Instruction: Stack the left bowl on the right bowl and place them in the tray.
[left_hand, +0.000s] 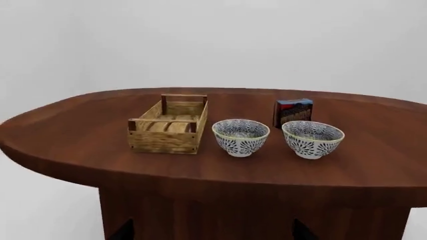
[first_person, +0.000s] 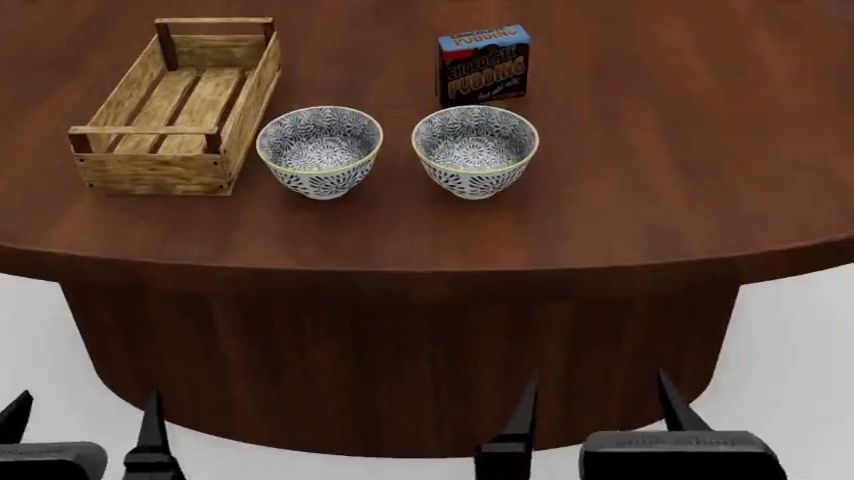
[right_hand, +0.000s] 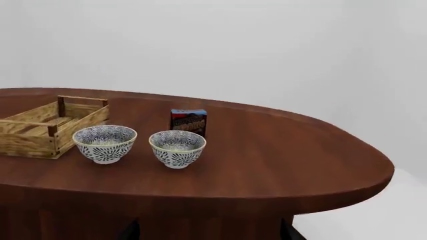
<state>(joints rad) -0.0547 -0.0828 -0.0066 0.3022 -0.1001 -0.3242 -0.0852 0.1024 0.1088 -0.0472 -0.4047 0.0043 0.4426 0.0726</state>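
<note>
Two white bowls with a blue pattern stand side by side on the brown table, the left bowl (first_person: 320, 150) and the right bowl (first_person: 475, 150). The empty wooden tray (first_person: 160, 172) stands just left of the left bowl. My left gripper (first_person: 83, 425) and right gripper (first_person: 597, 410) are both open and empty, low in front of the table's near edge, well short of the bowls. The left wrist view shows the tray (left_hand: 163, 141), left bowl (left_hand: 240, 137) and right bowl (left_hand: 312, 138). The right wrist view shows the same bowls, the left one (right_hand: 105, 143) and the right one (right_hand: 177, 148), with the tray (right_hand: 27, 142).
A blue chocolate pudding box (first_person: 483, 65) stands upright just behind the right bowl. The oval table (first_person: 641, 200) rests on a broad dark pedestal (first_person: 400, 350), which faces both grippers. White floor lies around the table.
</note>
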